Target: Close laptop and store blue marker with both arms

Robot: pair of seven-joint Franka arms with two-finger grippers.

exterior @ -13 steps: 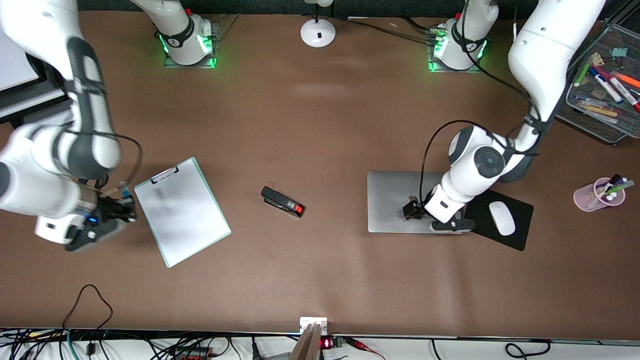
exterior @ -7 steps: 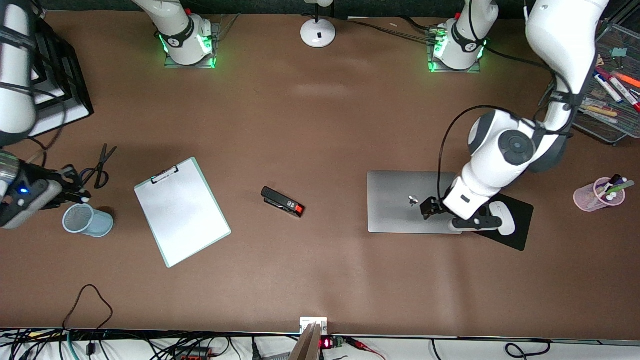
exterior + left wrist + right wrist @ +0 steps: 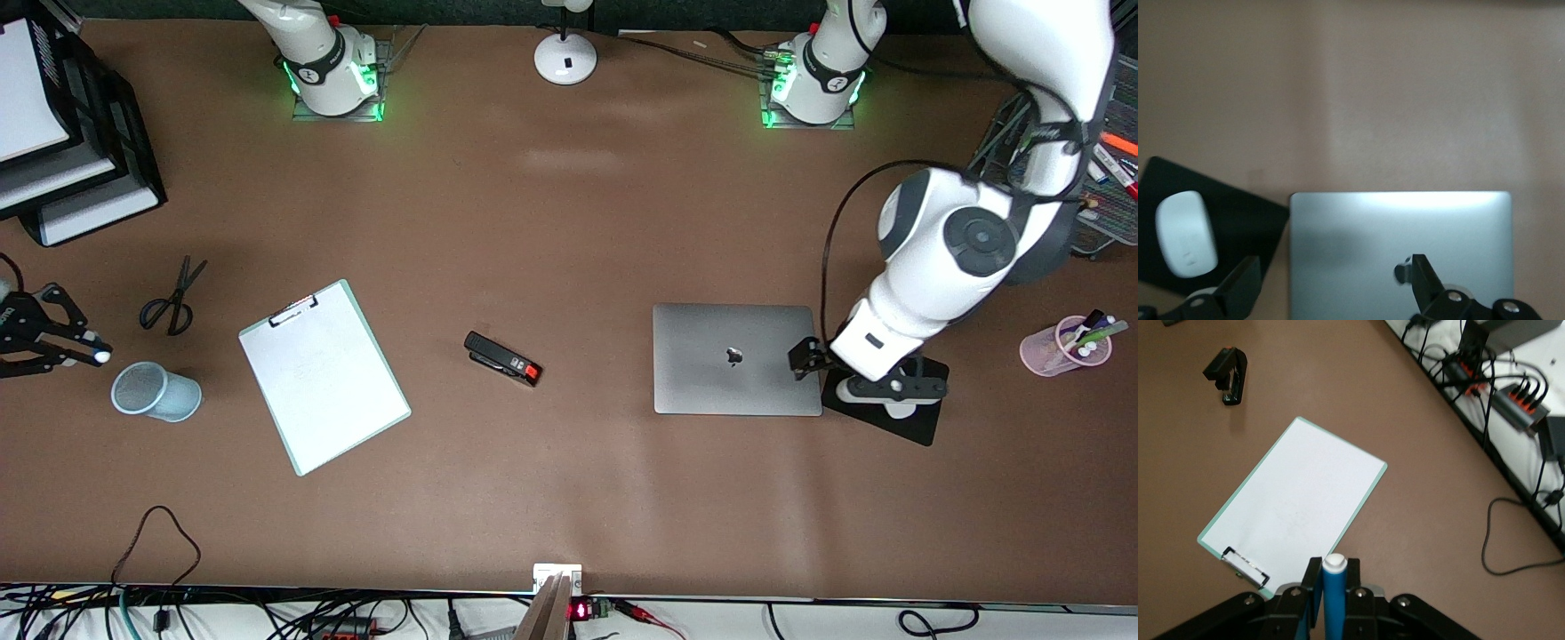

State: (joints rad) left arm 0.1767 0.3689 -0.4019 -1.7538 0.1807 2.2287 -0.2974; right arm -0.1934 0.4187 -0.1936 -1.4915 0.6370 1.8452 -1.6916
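The silver-grey laptop (image 3: pixel 711 382) lies closed on the table with its apple logo up; it also shows in the left wrist view (image 3: pixel 1358 240). My left gripper (image 3: pixel 889 388) hangs open and empty over the black mouse pad (image 3: pixel 929 427) beside the laptop; in the left wrist view (image 3: pixel 1331 293) its fingers stand wide apart. My right gripper (image 3: pixel 62 347) is at the right arm's end of the table, high over the table and off to the side of a light-blue mesh cup (image 3: pixel 156 391). It is shut on the blue marker (image 3: pixel 1335 593), whose white tip (image 3: pixel 102 356) points toward the cup.
Scissors (image 3: pixel 169 302), a clipboard (image 3: pixel 322 378) and a black stapler (image 3: pixel 502 358) lie mid-table. A white mouse (image 3: pixel 1185 232) sits on the pad. A pink cup of pens (image 3: pixel 1067 345) and a mesh tray of markers (image 3: pixel 1098 222) stand at the left arm's end. Paper trays (image 3: pixel 53 133) stand at the right arm's end.
My left gripper has moved off the laptop lid to over the mouse pad. My right arm has drawn back toward its end of the table with the marker, uncovering the cup and scissors.
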